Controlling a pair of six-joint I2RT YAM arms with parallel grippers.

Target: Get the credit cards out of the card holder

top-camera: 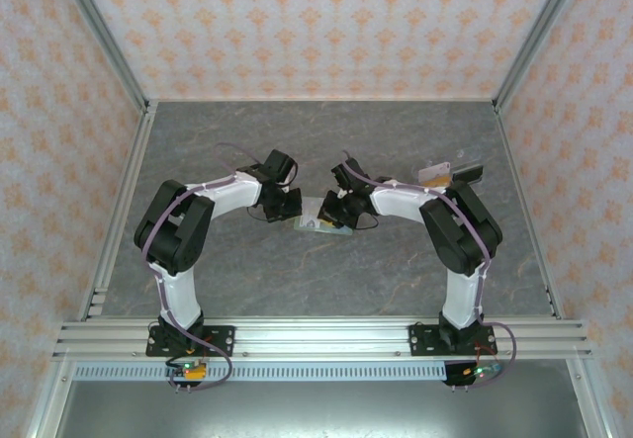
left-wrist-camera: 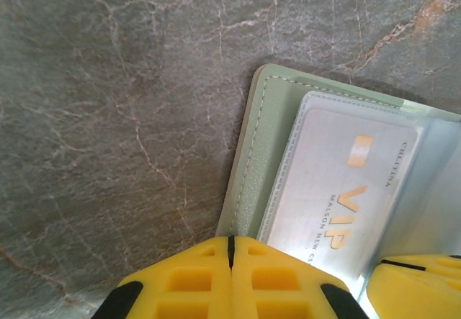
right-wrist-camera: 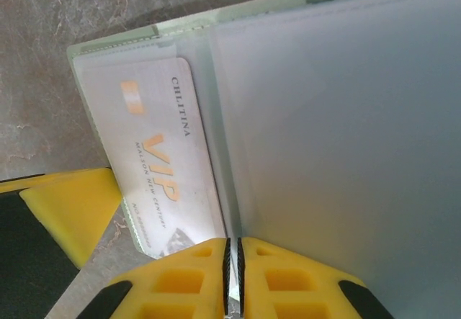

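Low in the right wrist view, the right fingers (right-wrist-camera: 212,276) pinch a clear leaf of the card holder (right-wrist-camera: 338,117), the pale VIP credit card (right-wrist-camera: 155,160) pocketed just left, long axis up-frame, and the left fingers (left-wrist-camera: 216,276) are closed on the green cover's edge beside it.

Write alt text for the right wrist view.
The right gripper has its yellow fingers shut on a translucent pocket leaf of the open card holder. A pale VIP card sits in the pocket to the left, with the grey marbled table beyond.
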